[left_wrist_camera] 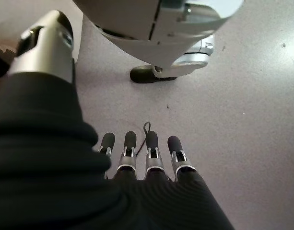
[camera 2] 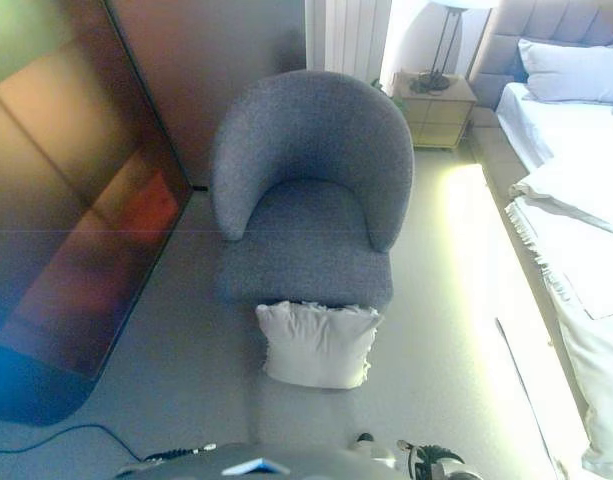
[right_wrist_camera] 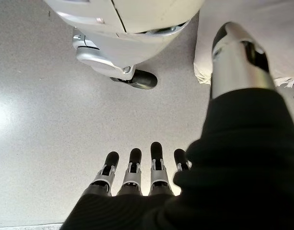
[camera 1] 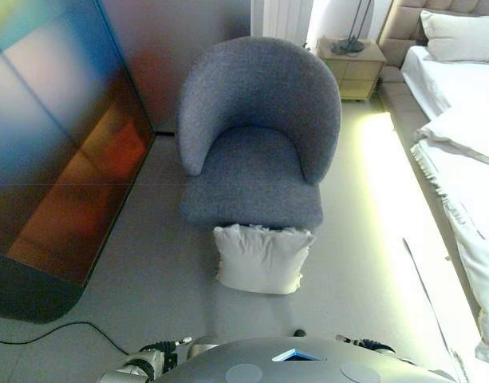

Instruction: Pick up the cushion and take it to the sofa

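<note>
A white cushion (camera 1: 260,259) stands on the grey floor, leaning against the front of a grey round-backed armchair (camera 1: 256,136). It also shows in the right eye view (camera 2: 316,345). My left hand (left_wrist_camera: 142,158) hangs low at my side over bare floor, fingers straight and empty. My right hand (right_wrist_camera: 142,167) hangs the same way on the other side, fingers straight and empty. Both hands are well short of the cushion, which lies straight ahead of me.
A bed (camera 1: 467,136) with white bedding runs along the right. A wooden nightstand (camera 1: 352,68) with a lamp stands at the back. A large glossy dark panel (camera 1: 53,144) fills the left. A thin cable (camera 1: 61,329) lies on the floor near left.
</note>
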You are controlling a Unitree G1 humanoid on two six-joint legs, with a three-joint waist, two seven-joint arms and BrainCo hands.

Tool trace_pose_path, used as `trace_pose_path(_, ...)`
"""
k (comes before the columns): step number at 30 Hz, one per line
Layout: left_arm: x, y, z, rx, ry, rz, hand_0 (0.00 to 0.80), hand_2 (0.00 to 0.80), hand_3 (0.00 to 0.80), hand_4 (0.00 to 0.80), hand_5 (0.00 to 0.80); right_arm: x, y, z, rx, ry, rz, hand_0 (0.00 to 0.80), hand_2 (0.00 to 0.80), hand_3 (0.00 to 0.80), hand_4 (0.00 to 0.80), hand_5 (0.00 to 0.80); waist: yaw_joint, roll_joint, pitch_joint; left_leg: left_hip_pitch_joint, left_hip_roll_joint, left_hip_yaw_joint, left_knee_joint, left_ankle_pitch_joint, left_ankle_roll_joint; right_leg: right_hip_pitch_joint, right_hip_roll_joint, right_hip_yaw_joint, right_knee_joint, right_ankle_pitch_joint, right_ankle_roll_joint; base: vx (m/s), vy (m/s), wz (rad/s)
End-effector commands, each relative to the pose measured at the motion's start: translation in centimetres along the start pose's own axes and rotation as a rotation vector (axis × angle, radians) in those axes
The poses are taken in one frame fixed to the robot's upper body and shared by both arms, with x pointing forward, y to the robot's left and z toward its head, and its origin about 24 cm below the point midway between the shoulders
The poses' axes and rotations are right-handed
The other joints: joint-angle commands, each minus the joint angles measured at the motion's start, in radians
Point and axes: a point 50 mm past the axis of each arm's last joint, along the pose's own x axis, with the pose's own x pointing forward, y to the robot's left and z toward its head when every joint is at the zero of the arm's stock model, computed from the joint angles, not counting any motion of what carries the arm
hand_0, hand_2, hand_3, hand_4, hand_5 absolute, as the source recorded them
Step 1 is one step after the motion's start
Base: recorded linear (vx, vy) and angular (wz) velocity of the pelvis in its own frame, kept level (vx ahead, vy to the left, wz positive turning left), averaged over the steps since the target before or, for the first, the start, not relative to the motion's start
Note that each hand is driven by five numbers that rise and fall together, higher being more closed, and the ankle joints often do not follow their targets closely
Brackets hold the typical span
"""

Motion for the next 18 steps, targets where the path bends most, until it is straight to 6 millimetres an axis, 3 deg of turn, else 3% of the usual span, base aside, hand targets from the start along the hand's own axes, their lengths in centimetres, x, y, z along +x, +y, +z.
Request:
trace_pose_path(1, -0.08, 0.75, 1.30, 0.018, 0.004, 0.046, 0.000, 0.000, 0.000, 0.000, 0.000, -0.12, 0.41, 2.42, -0.037, -0.046, 0.009, 0.000, 0.000, 0.000, 0.000, 0.000, -0.012, -0.036, 0.042, -0.021, -0.053, -0.010, 0.000, -0.046, 0.066, 0.047, -0.012, -0.033, 0.006, -0.065, 0.017, 0.000, 0.000, 0.00)
trace_pose_path(18, -0.07, 1.23, 1.31, 0.032, 0.019, 0.050, 0.000, 0.000, 0.000, 0.000, 0.000, -0.02, -0.29, 1.96, -0.039, -0.014, 0.007, 0.000, 0.000, 0.000, 0.000, 0.000, -0.012, -0.032, 0.023, -0.013, -0.042, -0.016, 0.000, -0.047, 0.059, 0.060, 0.016, -0.031, 0.006, -0.083, 0.002, 0.010, -0.044, 0.00)
